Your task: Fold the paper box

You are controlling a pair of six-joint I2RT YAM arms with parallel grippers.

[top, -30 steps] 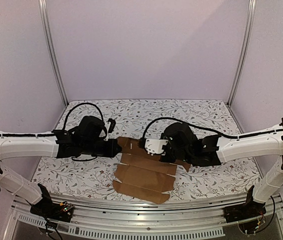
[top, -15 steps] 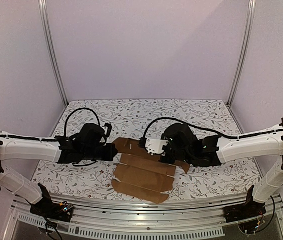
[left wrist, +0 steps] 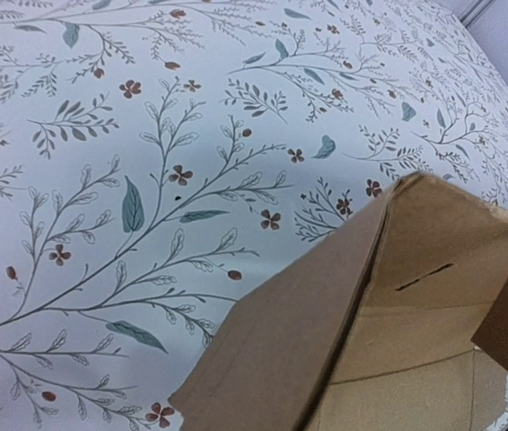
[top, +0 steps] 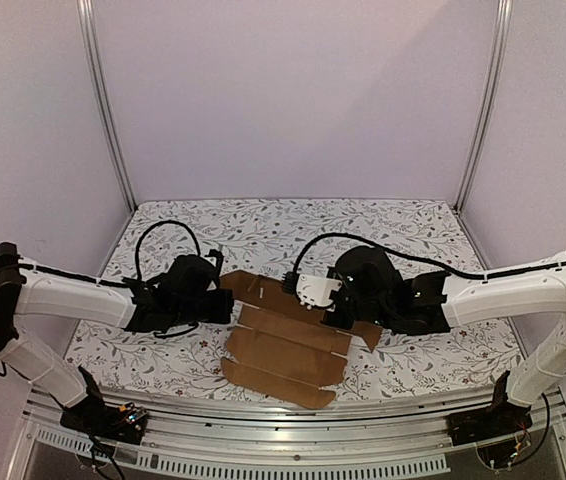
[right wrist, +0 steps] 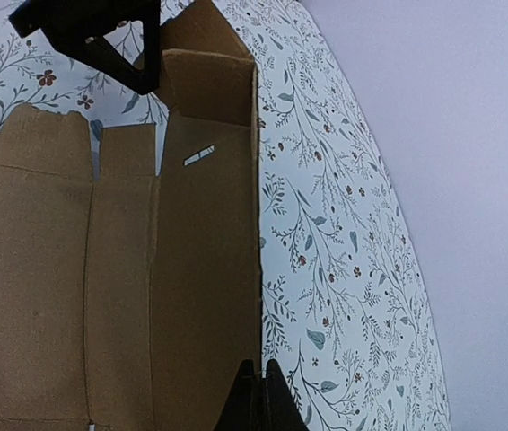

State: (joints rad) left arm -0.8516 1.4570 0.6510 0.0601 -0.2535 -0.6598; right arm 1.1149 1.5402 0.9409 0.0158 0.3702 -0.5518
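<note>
Fingers on right seemingly pinch paper box edge; overhead hides it.

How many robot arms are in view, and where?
2. The left arm reaches from the left, the right arm from the right; both meet at the paper box.

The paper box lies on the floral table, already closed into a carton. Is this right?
Not quite. The top external view shows the paper box as an open, mostly flat sheet, not a closed carton. It does lie on the floral table.
</note>
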